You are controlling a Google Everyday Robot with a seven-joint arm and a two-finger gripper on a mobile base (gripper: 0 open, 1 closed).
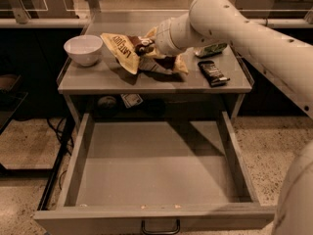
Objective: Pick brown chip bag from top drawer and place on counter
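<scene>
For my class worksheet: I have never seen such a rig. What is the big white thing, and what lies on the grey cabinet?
The white thing is a robot arm, seen by one camera looking down from the front. Its tool, at the arm's tip above the counter, is opening just above a brown chip bag, tilted. Also on the counter: a white bowl, a black candy wrapper and a green packet. Below, the top drawer stands pulled open.

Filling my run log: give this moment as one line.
pincer: at brown chip bag | brown chip bag: on counter | top drawer: open
</scene>
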